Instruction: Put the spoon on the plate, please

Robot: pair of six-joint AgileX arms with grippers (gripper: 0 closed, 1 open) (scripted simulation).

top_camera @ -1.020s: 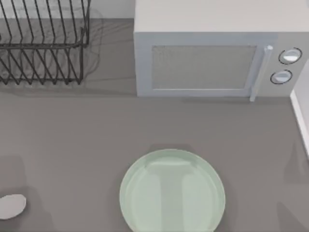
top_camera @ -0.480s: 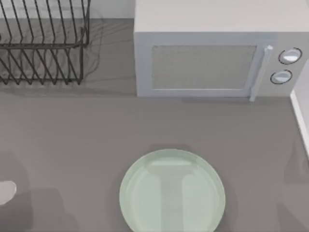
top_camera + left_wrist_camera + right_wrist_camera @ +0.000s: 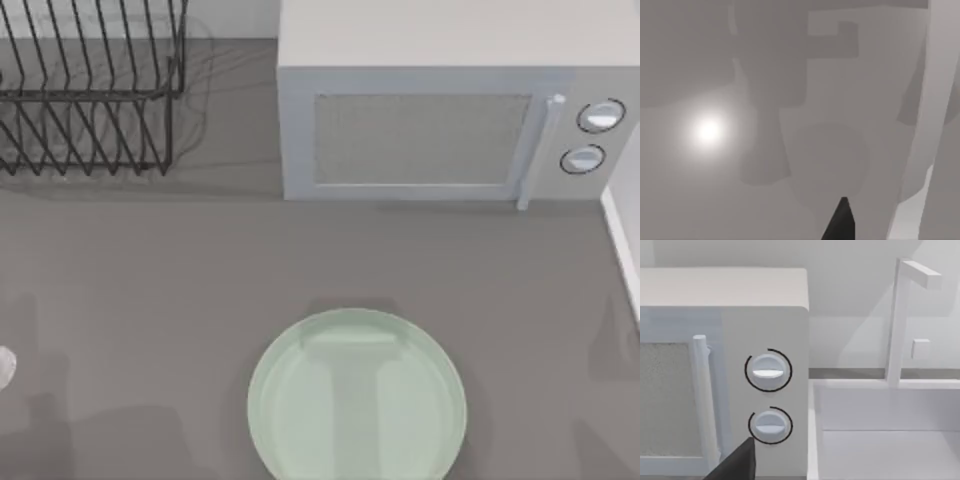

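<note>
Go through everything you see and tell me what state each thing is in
plate: flat on the table, nothing on it
spoon: a white bit at the table's left edge, not on the plate
microwave: door shut
dish rack: upright at the back left, no dishes seen in it
sink: beside the microwave, basin bare

The plate lies before the microwave (rack left).
</note>
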